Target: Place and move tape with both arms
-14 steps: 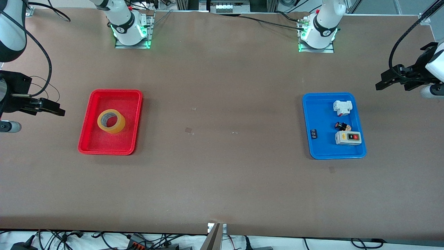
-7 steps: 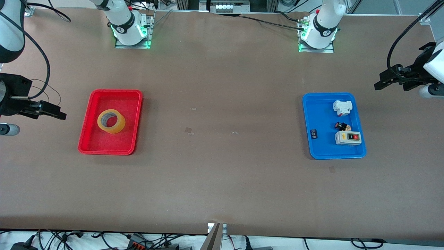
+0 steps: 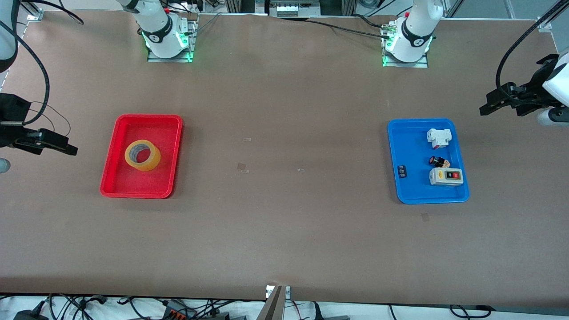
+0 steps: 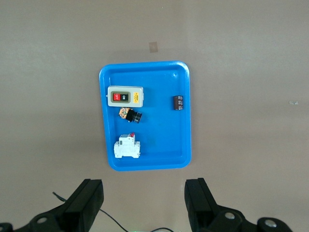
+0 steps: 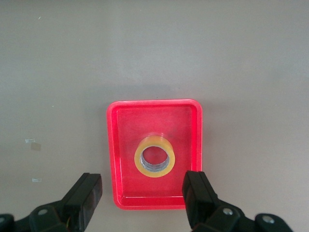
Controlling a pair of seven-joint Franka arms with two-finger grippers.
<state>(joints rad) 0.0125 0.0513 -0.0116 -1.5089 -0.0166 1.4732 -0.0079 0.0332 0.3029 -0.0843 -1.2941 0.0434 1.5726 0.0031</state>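
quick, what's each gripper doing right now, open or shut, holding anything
Left gripper: open, holding nothing, up over bare table beside the blue tray.
Right gripper: open, holding nothing, up beside the red tray.

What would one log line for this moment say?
tape: in red tray | left gripper: open, beside blue tray | right gripper: open, beside red tray

Both claws [image 3: 66, 149] [image 3: 486, 108] raised, fingers apart.
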